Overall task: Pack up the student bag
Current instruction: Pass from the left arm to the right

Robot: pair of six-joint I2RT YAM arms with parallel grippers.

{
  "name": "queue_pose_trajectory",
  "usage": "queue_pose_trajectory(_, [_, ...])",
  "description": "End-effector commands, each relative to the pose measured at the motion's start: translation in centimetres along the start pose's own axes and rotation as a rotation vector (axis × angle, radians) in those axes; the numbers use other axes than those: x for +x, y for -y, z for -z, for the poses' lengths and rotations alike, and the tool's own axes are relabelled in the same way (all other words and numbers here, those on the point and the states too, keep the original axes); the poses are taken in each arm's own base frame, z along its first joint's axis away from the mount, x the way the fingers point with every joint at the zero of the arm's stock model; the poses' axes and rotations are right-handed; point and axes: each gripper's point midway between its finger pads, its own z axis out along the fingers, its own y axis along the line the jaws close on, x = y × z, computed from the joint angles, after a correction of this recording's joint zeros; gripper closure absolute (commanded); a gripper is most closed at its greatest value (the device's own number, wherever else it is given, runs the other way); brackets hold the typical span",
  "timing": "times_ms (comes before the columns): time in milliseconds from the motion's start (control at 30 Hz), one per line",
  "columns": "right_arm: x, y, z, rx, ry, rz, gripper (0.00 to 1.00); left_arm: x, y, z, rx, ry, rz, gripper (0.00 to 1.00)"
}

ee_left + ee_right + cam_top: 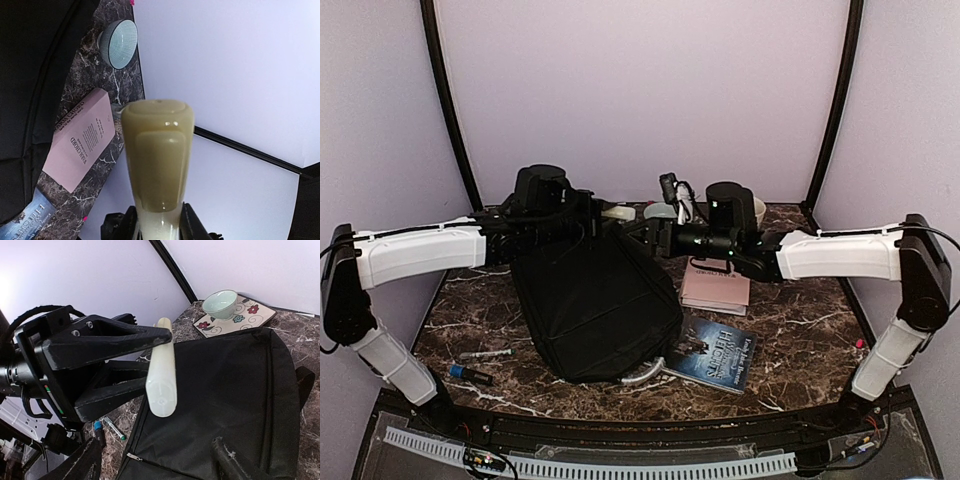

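The black student bag (595, 305) lies flat mid-table, its grey-white handle (645, 372) at the near edge. It also shows in the right wrist view (225, 390) and the left wrist view (30, 75). My left gripper (598, 212) is shut on a cream plastic tube-shaped case (618, 212) and holds it level above the bag's far edge. In the left wrist view the case (157, 150) stands between the jaws of that gripper (156, 222). The right wrist view shows the case (162, 375) too. My right gripper (645, 232) hangs open and empty above the bag, facing the case (150, 465).
A pink book (715, 285) and a blue book (715, 350) lie right of the bag. A pale green bowl (220, 302) sits on a floral mat (250, 315) at the back. Two pens (485, 353) (470, 374) lie front left.
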Motion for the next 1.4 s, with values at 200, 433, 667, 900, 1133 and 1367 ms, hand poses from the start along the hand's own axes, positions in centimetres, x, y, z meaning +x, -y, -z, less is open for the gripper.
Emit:
queue_pose_trajectory(200, [-4.0,-1.9,-0.8,-0.042,0.118,0.070,0.33,1.6,2.4,0.3,0.077,-0.040,0.000,1.00])
queue_pose_trajectory(433, [-4.6,-1.7,-1.3,-0.027,0.132,0.090,0.49,1.9,2.4,0.3,0.076,-0.041,-0.012,1.00])
queue_pose_trajectory(667, [-4.7,-1.7,-1.5,-0.035,0.131,0.099,0.61,2.2,2.2,0.2,0.068,-0.045,-0.018,1.00])
queue_pose_trajectory(900, [-4.4,-2.1,-1.7,-0.051,0.118,0.116,0.88,2.2,2.0,0.2,0.058,-0.038,-0.033,1.00])
queue_pose_trajectory(1133, [-4.1,-1.9,-1.5,-0.042,0.104,0.125,1.00,2.4,1.4,0.9,-0.003,-0.024,-0.102,0.90])
queue_pose_trajectory(1367, [-3.5,0.6,0.1,0.097,0.048,0.168,1.00,0.4,-0.8,3.5,-0.204,0.032,-0.336,0.45])
